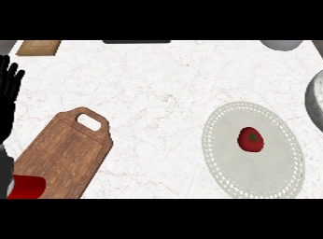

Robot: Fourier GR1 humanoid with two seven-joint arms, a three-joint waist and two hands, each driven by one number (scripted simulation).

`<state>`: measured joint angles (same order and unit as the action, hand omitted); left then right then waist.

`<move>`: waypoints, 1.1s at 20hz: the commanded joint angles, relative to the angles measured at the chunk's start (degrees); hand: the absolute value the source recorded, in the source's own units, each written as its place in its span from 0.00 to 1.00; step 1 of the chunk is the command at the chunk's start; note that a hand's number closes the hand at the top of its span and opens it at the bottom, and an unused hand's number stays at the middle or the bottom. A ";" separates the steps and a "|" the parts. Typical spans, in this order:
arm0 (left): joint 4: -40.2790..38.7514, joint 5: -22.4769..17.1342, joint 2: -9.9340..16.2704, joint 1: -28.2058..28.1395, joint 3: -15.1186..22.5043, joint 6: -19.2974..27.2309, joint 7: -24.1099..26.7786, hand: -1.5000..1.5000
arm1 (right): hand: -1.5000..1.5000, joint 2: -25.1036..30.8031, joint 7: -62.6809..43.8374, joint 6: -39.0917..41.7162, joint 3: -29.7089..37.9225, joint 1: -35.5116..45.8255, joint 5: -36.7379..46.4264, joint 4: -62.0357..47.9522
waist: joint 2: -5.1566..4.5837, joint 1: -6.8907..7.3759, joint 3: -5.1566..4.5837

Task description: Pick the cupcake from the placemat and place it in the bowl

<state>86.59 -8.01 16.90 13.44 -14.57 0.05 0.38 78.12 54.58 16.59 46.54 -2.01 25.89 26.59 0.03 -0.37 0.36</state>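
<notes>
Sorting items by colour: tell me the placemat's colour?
Pale grey-white with a lacy dotted rim, seen in the head view.

Single head view looks steeply down on the white counter [157,93] from the near edge, the placemat [254,149] lying right of centre, cutting board [64,156] far to its left.

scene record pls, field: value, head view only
placemat: pale round placemat, right of centre on the counter
item on placemat: small red item with a green top; task calls it a cupcake
bowl: grey bowl, cut by the right edge, beside the placemat
cutting board: wooden, with handle, lower left
red object: at the board's lower end, partly cut off
left robot hand: open, fingers up, resting at the left edge
right robot hand: not in view
</notes>
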 commanded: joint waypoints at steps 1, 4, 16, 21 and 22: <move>-0.83 0.31 -0.59 -0.71 0.33 -0.36 1.73 0.50 | 1.00 2.92 7.22 14.05 0.87 2.94 -4.12 -2.69 | -0.04 0.71 -0.16; -0.18 1.02 -1.25 2.18 2.31 0.23 -0.30 0.50 | 1.00 4.45 4.16 17.53 -1.39 6.06 -5.33 -2.21 | -0.30 1.62 -0.12; -3.42 0.50 0.64 5.24 1.00 -1.06 -0.13 0.50 | 1.00 3.06 -8.50 22.88 -14.43 17.17 -7.67 6.16 | -0.66 3.04 -0.34; -2.31 0.88 -0.44 3.07 1.69 -0.89 0.60 0.50 | 1.00 -3.66 -13.67 20.93 -21.52 20.54 -7.53 12.14 | -0.39 2.57 -0.35; -1.00 0.85 1.41 4.11 1.31 -1.24 -1.73 0.50 | 1.00 -4.47 -15.98 21.35 -22.69 22.48 -7.84 12.59 | -0.41 3.16 -0.33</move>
<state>84.43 -7.03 16.61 16.62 -12.83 -0.71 0.60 76.69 37.65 31.06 28.11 17.06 18.16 36.97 -0.42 2.47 0.00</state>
